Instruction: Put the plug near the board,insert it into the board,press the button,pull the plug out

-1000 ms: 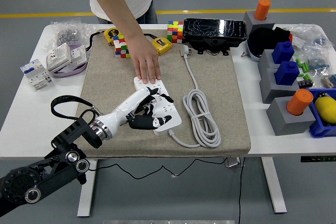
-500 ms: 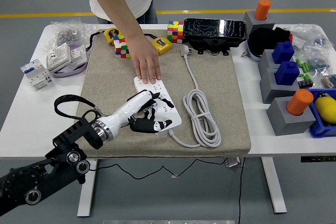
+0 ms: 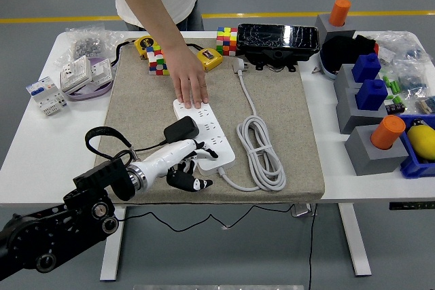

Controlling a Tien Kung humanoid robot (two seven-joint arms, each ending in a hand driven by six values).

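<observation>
The robot's left hand reaches in from about 8 o'clock and sits at the near-left corner of the white power strip, over the near edge of the grey felt mat. Its fingers are curled, dark fingertips pointing down toward the mat just beside the strip's near end; whether they are closed around anything is not clear from this view. The black plug shows just above the hand at about 12 o'clock from it, tilted, against the left side of the strip; whether its pins are seated in a socket I cannot tell. A thin black cable loops away from it toward 9 o'clock and back to the arm

At the far end of the strip, a person's hand lies flat, palm down, pressing on the board; the arm comes in from 11 o'clock

The strip's own white cord lies coiled on the mat at 3 o'clock from the strip and runs up to a white plug near the mat's far edge. 2 colourful cubes sit along the far edge. Grey blocks carrying blue and orange pieces stand on the white table at the right. The right arm is out of view
</observation>
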